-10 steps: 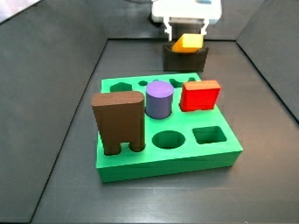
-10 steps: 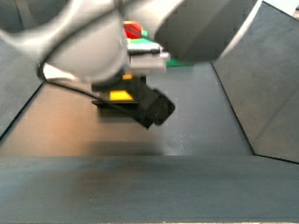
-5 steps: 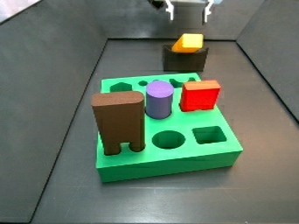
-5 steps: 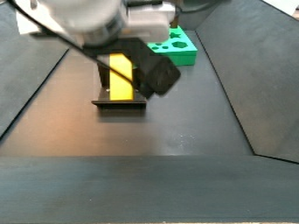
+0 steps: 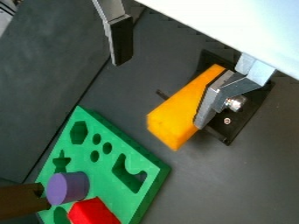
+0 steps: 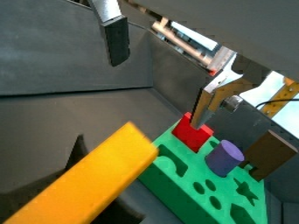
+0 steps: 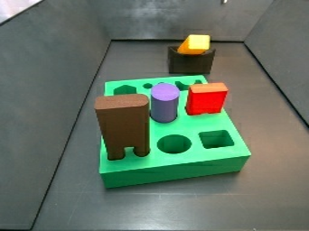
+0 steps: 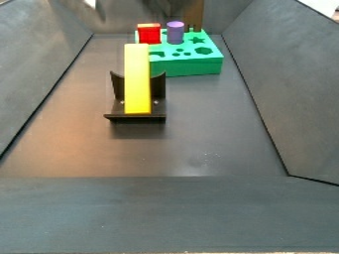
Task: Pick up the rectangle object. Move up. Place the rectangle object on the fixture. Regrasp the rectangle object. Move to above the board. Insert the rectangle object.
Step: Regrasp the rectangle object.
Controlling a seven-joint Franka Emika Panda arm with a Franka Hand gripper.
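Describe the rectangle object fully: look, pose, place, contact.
The rectangle object is a long yellow-orange bar with a square cross-section and smooth matte faces. It leans at a slant in the fixture, overhanging at the end, apart from the board. Nothing grips it: in both wrist views the gripper hangs above it, jaws open and clear of the bar.

The claw (image 5: pixel 176 66) has let go and risen off the rectangle object (image 8: pixel 137 76), leaving both side views.
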